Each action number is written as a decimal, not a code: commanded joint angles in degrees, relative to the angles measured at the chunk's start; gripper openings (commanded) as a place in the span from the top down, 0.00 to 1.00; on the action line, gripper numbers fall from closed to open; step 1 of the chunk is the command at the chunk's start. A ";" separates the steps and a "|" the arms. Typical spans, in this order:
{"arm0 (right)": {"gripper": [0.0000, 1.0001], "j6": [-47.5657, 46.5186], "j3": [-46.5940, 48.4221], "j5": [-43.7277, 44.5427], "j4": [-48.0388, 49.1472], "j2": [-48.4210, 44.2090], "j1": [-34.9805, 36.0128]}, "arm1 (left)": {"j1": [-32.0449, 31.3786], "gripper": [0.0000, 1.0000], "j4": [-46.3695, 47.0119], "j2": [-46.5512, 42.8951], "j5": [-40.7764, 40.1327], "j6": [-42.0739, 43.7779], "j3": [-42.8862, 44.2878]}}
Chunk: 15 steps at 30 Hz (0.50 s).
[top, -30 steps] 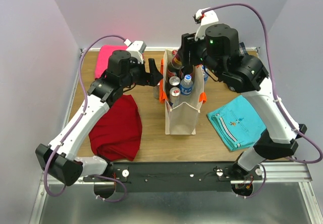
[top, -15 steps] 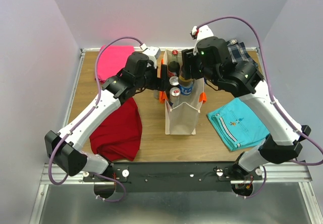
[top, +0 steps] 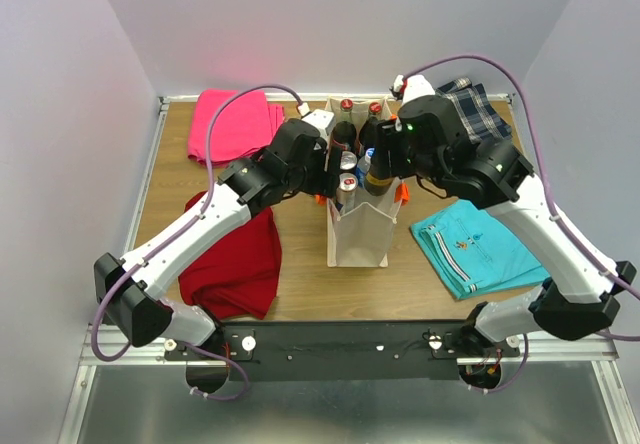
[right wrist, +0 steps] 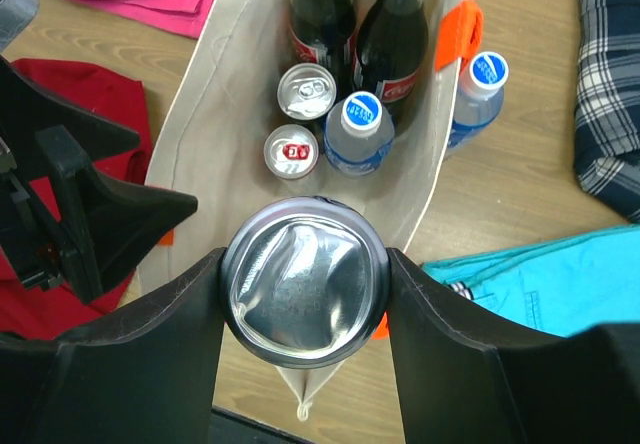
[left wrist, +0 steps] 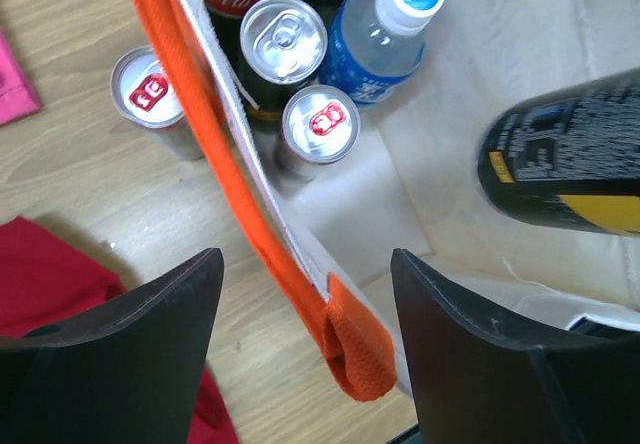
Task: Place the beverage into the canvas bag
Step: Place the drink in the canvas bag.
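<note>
The canvas bag point(top: 357, 236) stands upright in the middle of the table, and its orange strap point(left wrist: 262, 219) hangs at its left wall. My right gripper point(right wrist: 305, 257) is shut on a black and yellow beverage can point(right wrist: 305, 296) and holds it upright over the bag's near open half. The can also shows in the left wrist view point(left wrist: 565, 159). My left gripper point(left wrist: 305, 259) is open, its jaws either side of the bag's left wall and strap. Inside the bag are two cola bottles point(right wrist: 322, 14), two cans point(right wrist: 305, 92) and a blue-capped water bottle point(right wrist: 360, 129).
A can point(left wrist: 148, 94) stands outside the bag's left wall. A water bottle point(right wrist: 482, 89) stands outside its right wall. A red cloth point(top: 235, 254) and a pink cloth point(top: 232, 124) lie at the left. A teal cloth point(top: 470, 244) and a plaid cloth point(top: 480, 109) lie at the right.
My left gripper has moved right, from beside the bag to astride its left wall. My right gripper has brought the can nearer and lower over the bag's opening.
</note>
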 commanded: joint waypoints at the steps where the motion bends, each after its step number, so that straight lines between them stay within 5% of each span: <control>1: 0.99 3.62 -2.45 -0.60 1.34 -5.16 0.03 | -2.12 0.24 -4.44 -1.39 -7.77 -1.71 -0.04; 15: 0.99 7.23 -10.72 0.45 -2.79 -9.82 0.12 | -6.87 0.30 -11.39 -2.97 -14.54 -4.78 -1.63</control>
